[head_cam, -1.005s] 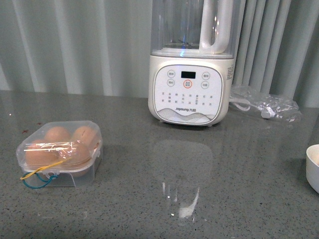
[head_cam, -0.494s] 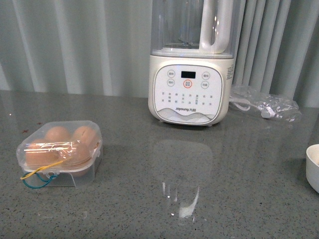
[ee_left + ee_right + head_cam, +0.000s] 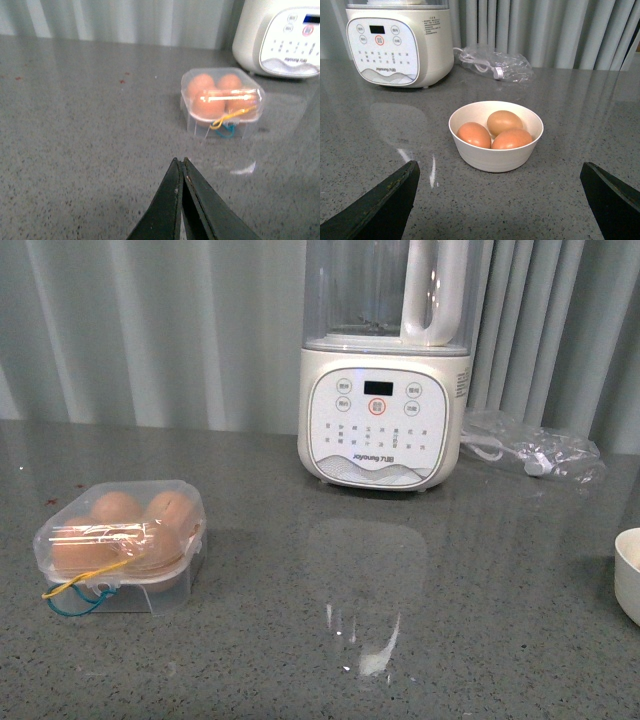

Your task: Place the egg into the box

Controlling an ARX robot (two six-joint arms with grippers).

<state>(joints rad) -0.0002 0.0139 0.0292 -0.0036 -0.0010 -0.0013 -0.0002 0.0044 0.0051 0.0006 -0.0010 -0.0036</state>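
Note:
The box (image 3: 118, 541) is a small clear egg case with its lid down, brown eggs inside and blue and yellow bands at its front; it sits on the grey counter at the left. It also shows in the left wrist view (image 3: 222, 101). My left gripper (image 3: 179, 161) is shut and empty, well short of the box. Three brown eggs (image 3: 496, 131) lie in a white bowl (image 3: 495, 155). My right gripper (image 3: 500, 172) is open wide, just short of the bowl. Neither gripper shows in the front view.
A big white blender (image 3: 385, 370) stands at the back centre, also in the right wrist view (image 3: 397, 42). A clear plastic bag with a cable (image 3: 530, 452) lies to its right. The bowl's edge (image 3: 630, 575) shows at the front view's right edge.

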